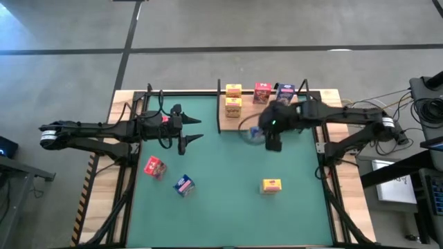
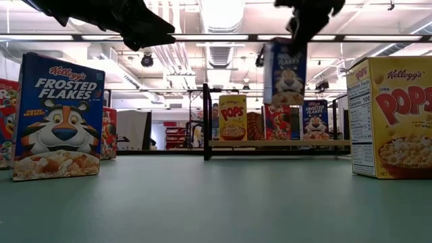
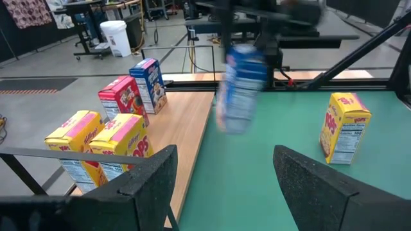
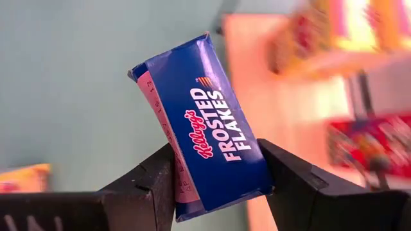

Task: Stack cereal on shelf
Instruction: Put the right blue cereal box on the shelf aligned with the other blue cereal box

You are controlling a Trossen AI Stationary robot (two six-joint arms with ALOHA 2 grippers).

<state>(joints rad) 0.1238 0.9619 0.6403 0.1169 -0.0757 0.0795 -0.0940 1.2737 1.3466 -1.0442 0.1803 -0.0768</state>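
Green mat (image 1: 228,173) over wooden table, concrete floor around, lab room behind.

Shelf (image 1: 239,119) as landmark: light-wood board at mat's far edge, black posts at corners. Already on shelf: two yellow boxes (image 1: 233,99) one behind the other at its left end, one red box (image 1: 261,93) mid-board, one blue box (image 1: 285,90) toward its right end. Upright and grouped by colour, so probably a row being filled.

Right gripper (image 1: 272,142) just in front of shelf, near its middle, pinching a blue Frosted Flakes box (image 4: 207,125) across the narrow sides. Box lifted clear of mat and tilted, likely carried high to pass over shelf's front edge; apparently headed beside the blue one.

Left gripper (image 1: 192,131) hovering off shelf's left front corner, fingers (image 3: 144,186) spread wide, nothing between them. Looks parked, or ready for the next pick.

Still on mat, well in front of shelf: red box on mat (image 1: 154,167) and blue box on mat (image 1: 183,185) to the left, yellow box on mat (image 1: 271,185) to the right. Another red box (image 1: 165,119) partly hidden under left arm. Task roughly half done by this count.
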